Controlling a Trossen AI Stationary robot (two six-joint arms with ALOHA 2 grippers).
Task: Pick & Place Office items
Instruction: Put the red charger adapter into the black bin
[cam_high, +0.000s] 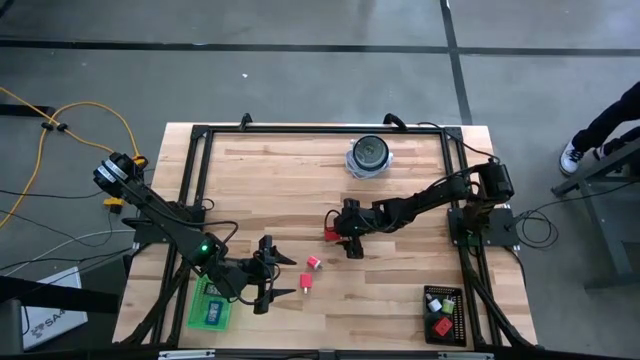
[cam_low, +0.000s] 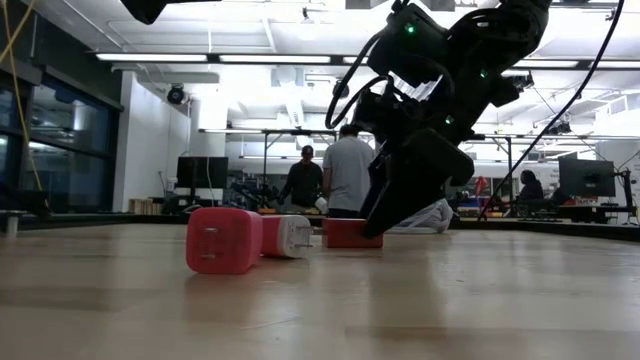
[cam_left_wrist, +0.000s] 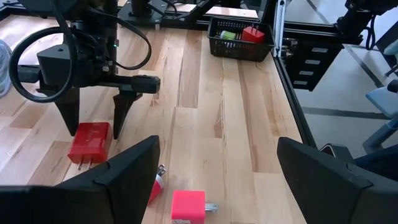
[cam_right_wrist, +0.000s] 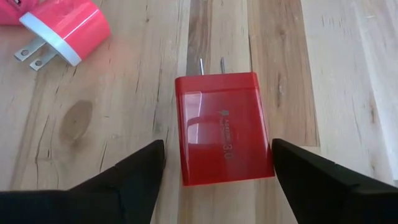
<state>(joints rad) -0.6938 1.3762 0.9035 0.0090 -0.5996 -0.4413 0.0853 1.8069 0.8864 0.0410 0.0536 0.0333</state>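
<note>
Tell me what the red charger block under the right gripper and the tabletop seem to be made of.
Red charger block: likely glossy opaque plastic, given the reflections on its face, with two metal prongs. Tabletop: wood planks, with visible grain, a knot and seams, in a smooth, light finish. The open right gripper straddles the block.

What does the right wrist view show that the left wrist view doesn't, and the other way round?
Only the right wrist view shows the lettering on the red charger, framed by the open right pincer. Only the left wrist view shows the black basket holding items and the open left pincer. Both show the red charger and the round pink charger.
</note>
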